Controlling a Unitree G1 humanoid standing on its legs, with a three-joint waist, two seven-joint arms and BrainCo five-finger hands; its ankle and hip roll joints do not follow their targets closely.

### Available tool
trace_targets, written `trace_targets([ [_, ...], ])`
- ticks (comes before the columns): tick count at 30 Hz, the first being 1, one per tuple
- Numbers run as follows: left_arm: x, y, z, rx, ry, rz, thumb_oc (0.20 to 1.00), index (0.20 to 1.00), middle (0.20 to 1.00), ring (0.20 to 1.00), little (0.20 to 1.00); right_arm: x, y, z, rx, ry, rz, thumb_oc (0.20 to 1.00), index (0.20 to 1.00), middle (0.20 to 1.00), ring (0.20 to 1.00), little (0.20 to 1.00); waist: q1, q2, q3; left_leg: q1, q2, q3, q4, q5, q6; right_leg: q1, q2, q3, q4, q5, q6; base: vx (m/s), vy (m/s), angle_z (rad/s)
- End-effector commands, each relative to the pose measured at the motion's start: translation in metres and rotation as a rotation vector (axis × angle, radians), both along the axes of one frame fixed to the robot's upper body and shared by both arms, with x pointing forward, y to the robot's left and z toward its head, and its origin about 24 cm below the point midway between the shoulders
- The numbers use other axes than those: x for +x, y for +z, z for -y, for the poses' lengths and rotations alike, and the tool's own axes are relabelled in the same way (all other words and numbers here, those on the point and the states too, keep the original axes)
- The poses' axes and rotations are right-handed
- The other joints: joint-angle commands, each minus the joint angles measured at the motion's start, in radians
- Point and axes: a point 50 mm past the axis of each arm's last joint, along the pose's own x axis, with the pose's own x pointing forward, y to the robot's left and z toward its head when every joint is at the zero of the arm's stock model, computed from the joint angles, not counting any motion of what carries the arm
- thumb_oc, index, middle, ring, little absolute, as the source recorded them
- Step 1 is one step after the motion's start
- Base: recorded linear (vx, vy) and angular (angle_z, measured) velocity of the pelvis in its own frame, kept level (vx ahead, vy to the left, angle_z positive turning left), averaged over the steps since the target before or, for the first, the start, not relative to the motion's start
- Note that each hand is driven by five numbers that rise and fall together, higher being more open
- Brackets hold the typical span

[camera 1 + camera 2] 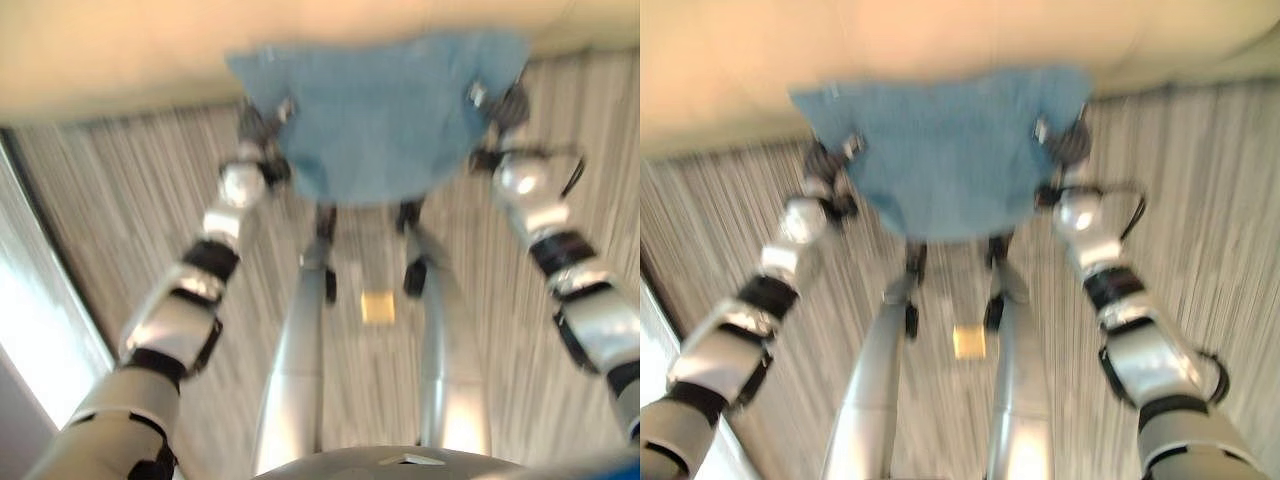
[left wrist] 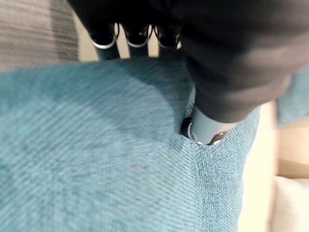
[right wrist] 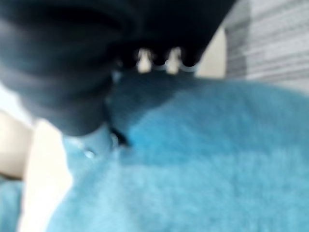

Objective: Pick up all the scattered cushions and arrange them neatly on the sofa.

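Each robot hand, left [image 1: 262, 128] and right [image 1: 497, 100], pinches the square teal woven cushion [image 1: 380, 115] by its 9 and 3 o'clock edges, carrying it level toward the cream sofa [image 1: 120, 50] at 12 o'clock.

Grey striped carpet floor [image 1: 130, 190] beside cream sofa [image 1: 110, 50].

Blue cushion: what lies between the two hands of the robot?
The blue cushion itself spans the whole stretch between the left hand and the right hand, each gripping one edge, as the left eye view shows.

Bright warm light, heavy motion blur, glare at lower left.
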Motion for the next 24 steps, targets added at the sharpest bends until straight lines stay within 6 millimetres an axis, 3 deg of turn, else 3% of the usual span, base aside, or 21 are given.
trace_targets([
  [1, -0.003, 0.033, 0.006, -0.049, -0.043, 0.192, 0.2, 0.2, 0.2, 0.2, 0.2, -0.007, 0.046, -0.012, 0.024, 0.057, 0.231, 0.2, 0.2, 0.2, 0.2, 0.2, -0.031, 0.026, -0.022, 0.012, -0.017, -0.038, -0.11, 0.036, 0.006, 0.077, 0.024, 0.001, 0.085, -0.141, 0.069, -0.02, -0.039, 0.0],
  [2, -0.01, 0.017, 0.012, -0.022, -0.071, 0.166, 0.2, 0.2, 0.2, 0.2, 0.2, -0.012, 0.029, -0.008, 0.048, 0.043, 0.205, 0.2, 0.2, 0.2, 0.2, 0.2, -0.038, 0.029, -0.024, 0.08, -0.012, -0.044, -0.147, 0.042, 0.001, 0.134, 0.025, -0.002, 0.057, -0.135, 0.069, 0.0, 0.0, 0.0],
  [3, -0.01, 0.016, 0.013, -0.021, -0.071, 0.164, 0.2, 0.2, 0.2, 0.2, 0.2, -0.013, 0.028, -0.008, 0.049, 0.043, 0.203, 0.2, 0.2, 0.2, 0.2, 0.2, -0.038, 0.028, -0.022, 0.087, -0.012, -0.044, -0.151, 0.043, 0.001, 0.141, 0.026, -0.002, 0.054, -0.134, 0.068, -0.01, -0.052, 0.01],
  [9, -0.038, -0.033, 0.034, -0.016, -0.166, 0.07, 0.2, 0.2, 0.2, 0.2, 0.2, -0.044, -0.038, -0.001, 0.14, 0.007, 0.092, 0.2, 0.2, 0.2, 0.2, 0.2, -0.059, 0.026, -0.043, 0.361, -0.009, -0.056, -0.31, 0.066, -0.014, 0.382, 0.036, -0.004, -0.12, -0.103, 0.062, -0.01, -0.037, -0.02],
  [10, -0.042, -0.038, 0.035, -0.003, -0.176, 0.057, 0.2, 0.2, 0.2, 0.2, 0.2, -0.048, -0.045, 0.001, 0.145, 0.001, 0.074, 0.2, 0.2, 0.2, 0.2, 0.2, -0.062, 0.022, -0.041, 0.39, -0.009, -0.053, -0.33, 0.101, -0.013, 0.412, 0.032, -0.011, -0.153, -0.064, 0.057, -0.07, -0.015, -0.09],
  [12, -0.05, -0.049, 0.032, 0.031, -0.183, 0.04, 0.2, 0.2, 0.2, 0.2, 0.2, -0.059, -0.062, 0.006, 0.144, -0.015, 0.032, 0.2, 0.2, 0.2, 0.2, 0.2, -0.069, 0.018, -0.05, 0.474, -0.005, -0.052, -0.366, 0.108, -0.019, 0.501, 0.032, -0.015, -0.213, -0.048, 0.06, -0.02, -0.01, -0.08],
  [18, -0.073, -0.08, 0.022, 0.011, -0.178, -0.05, 0.2, 0.2, 0.2, 0.2, 0.2, -0.083, -0.092, 0.017, 0.104, -0.031, -0.067, 0.2, 0.2, 0.2, 0.2, 0.2, -0.086, -0.011, -0.057, 0.73, 0.008, -0.039, -0.439, 0.092, -0.011, 0.773, 0.044, 0.012, -0.352, -0.016, 0.065, 0.07, 0.016, -0.12],
  [21, -0.085, -0.095, 0.015, -0.034, -0.168, -0.099, 0.2, 0.2, 0.2, 0.2, 0.2, -0.091, -0.105, 0.018, 0.105, -0.013, -0.122, 0.2, 0.2, 0.2, 0.2, 0.2, -0.076, -0.033, -0.039, 0.832, -0.027, -0.073, -0.416, 0.059, 0.003, 0.895, 0.059, 0.062, -0.393, -0.002, 0.07, 0.08, 0.11, -0.13],
  [24, -0.093, -0.108, 0.012, -0.029, -0.17, -0.149, 0.2, 0.2, 0.2, 0.2, 0.2, -0.099, -0.115, 0.024, 0.101, -0.019, -0.167, 0.2, 0.2, 0.2, 0.2, 0.2, -0.085, -0.036, -0.047, 0.893, -0.038, -0.071, -0.428, 0.047, 0.012, 0.966, 0.059, 0.092, -0.425, 0.01, 0.076, 0.06, 0.095, -0.56],
])
